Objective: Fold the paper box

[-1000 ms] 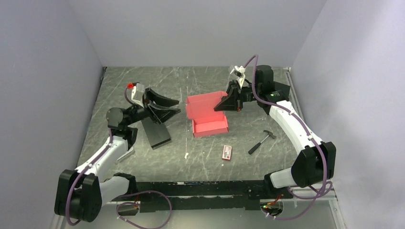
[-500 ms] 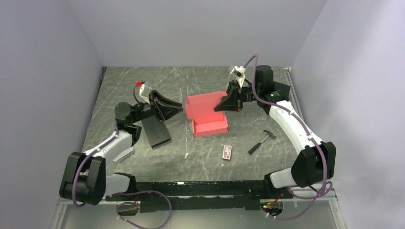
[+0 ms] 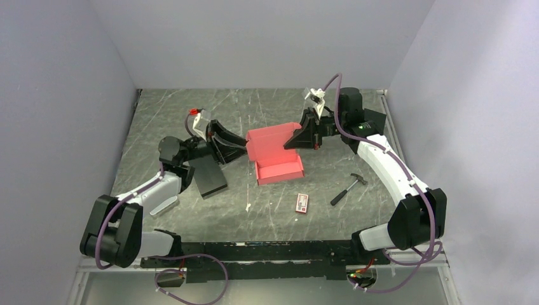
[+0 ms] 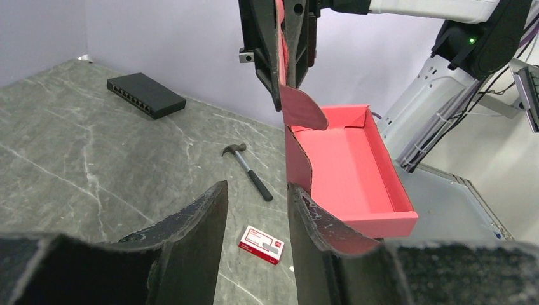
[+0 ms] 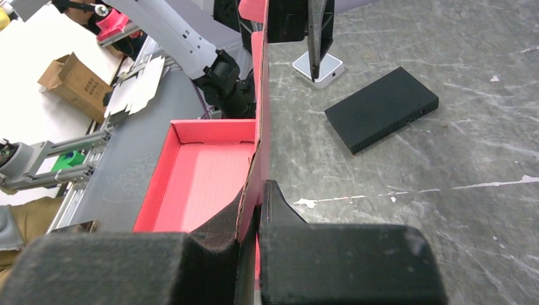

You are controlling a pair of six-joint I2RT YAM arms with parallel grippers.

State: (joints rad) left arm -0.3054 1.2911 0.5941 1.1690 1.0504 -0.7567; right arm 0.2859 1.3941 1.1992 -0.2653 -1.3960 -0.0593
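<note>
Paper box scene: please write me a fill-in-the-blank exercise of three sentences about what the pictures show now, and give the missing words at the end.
1. The right tool is ___ on an upright side of the paper box.
2. The left tool holds nothing; its jaws are ___.
3. In the top view, the hammer lies to the ___ of the paper box.

Missing words: shut, open, right.
</note>
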